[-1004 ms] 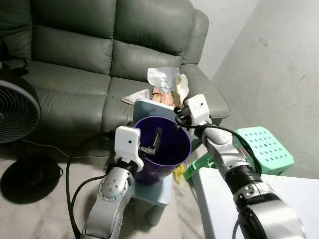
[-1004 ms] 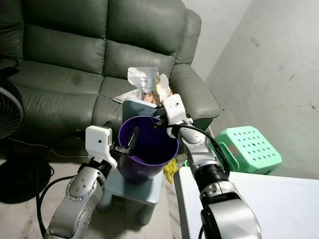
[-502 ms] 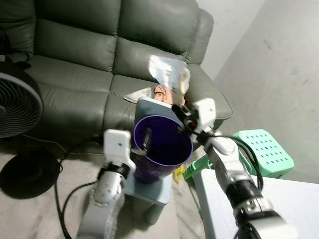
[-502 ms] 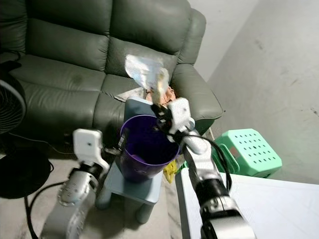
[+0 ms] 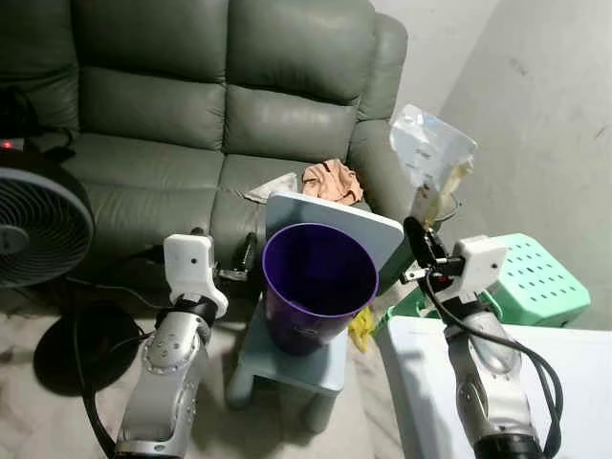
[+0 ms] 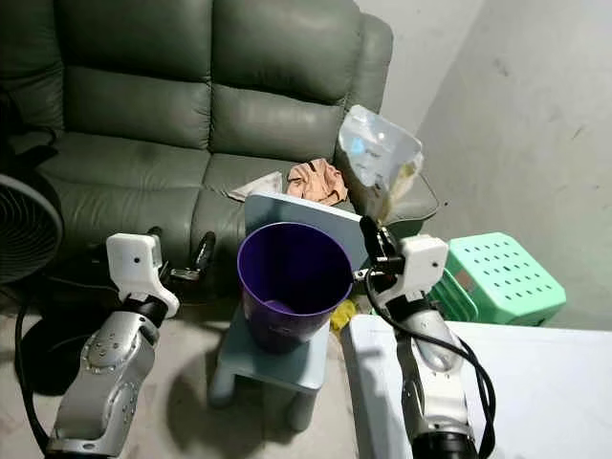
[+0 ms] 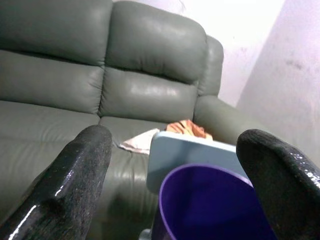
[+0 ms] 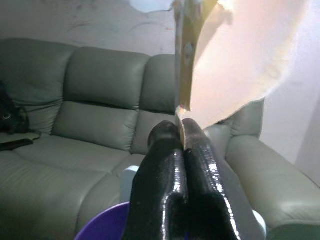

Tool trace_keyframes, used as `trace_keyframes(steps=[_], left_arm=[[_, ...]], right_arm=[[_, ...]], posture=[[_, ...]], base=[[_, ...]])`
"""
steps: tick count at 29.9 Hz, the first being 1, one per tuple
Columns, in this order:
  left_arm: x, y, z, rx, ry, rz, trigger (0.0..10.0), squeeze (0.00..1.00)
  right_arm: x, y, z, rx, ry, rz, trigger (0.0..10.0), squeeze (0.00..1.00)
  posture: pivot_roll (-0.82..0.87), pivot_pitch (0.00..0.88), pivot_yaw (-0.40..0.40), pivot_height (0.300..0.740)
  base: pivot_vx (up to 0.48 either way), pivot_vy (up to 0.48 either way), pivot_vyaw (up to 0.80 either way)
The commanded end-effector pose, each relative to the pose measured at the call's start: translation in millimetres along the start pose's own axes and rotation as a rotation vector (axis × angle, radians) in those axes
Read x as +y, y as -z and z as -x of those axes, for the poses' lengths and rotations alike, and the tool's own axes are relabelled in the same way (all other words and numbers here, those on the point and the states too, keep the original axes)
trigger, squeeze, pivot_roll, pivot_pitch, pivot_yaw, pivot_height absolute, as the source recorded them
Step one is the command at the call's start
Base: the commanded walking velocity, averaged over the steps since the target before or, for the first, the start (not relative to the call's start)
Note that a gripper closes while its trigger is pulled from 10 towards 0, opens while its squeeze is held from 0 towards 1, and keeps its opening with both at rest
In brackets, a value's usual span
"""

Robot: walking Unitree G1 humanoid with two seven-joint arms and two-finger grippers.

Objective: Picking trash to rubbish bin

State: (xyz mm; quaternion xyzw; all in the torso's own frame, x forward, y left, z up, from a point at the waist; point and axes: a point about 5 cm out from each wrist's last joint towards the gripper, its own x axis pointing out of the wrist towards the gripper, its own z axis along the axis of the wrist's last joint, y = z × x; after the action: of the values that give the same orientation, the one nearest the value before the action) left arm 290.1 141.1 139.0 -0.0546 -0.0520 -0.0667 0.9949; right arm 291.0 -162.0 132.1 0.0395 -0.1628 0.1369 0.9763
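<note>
A purple rubbish bin point(image 5: 320, 287) stands upright on a small light blue stool point(image 5: 287, 368) in front of the sofa. My right gripper point(image 5: 417, 232) is just right of the bin's rim and a little above it. It is shut on the lower edge of a crumpled silvery-white plastic bag point(image 5: 430, 153) that stands up above it. In the right wrist view the black fingers point(image 8: 170, 170) pinch the bag point(image 8: 240, 60). My left gripper point(image 5: 244, 256) is outside the bin at its left, open and holding nothing, with its fingers point(image 7: 75, 175) spread wide.
A light blue panel point(image 5: 368, 225) leans behind the bin. An orange cloth point(image 5: 330, 182) and a white paper point(image 5: 273, 188) lie on the grey-green sofa point(image 5: 191, 115). A green stool point(image 5: 540, 282), a white table point(image 5: 516, 382), a fan point(image 5: 38, 225) and a yellow scrap point(image 5: 361, 330) are nearby.
My right gripper has carried the bag from over the bin's far rim to the right of the bin. My left gripper has come out of the bin to its left side.
</note>
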Motion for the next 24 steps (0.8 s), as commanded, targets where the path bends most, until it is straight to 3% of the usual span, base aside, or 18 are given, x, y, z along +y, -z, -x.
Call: trace_keyframes(steps=[1,2,24], left_arm=[[-1.0,1,-4.3,0.014,0.005,0.036,10.0,0.00],[0.5,2,-5.6,0.016,0.001,0.040,10.0,0.00],[5.0,3,-18.4,0.019,-0.001,0.064,10.0,0.00]], right_arm=[[-4.8,-6,3.0,-0.013,0.032,0.009,10.0,0.00],[-3.8,-6,4.8,-0.010,0.043,0.008,10.0,0.00],[11.8,-6,11.2,0.041,0.084,-0.044,10.0,0.00]], posture=[[0.03,0.000,-0.142,0.740],[0.03,0.000,-0.141,0.740],[0.02,0.000,-0.136,0.740]], base=[[0.000,0.000,0.00],[0.000,-0.270,0.00],[0.000,0.458,0.00]])
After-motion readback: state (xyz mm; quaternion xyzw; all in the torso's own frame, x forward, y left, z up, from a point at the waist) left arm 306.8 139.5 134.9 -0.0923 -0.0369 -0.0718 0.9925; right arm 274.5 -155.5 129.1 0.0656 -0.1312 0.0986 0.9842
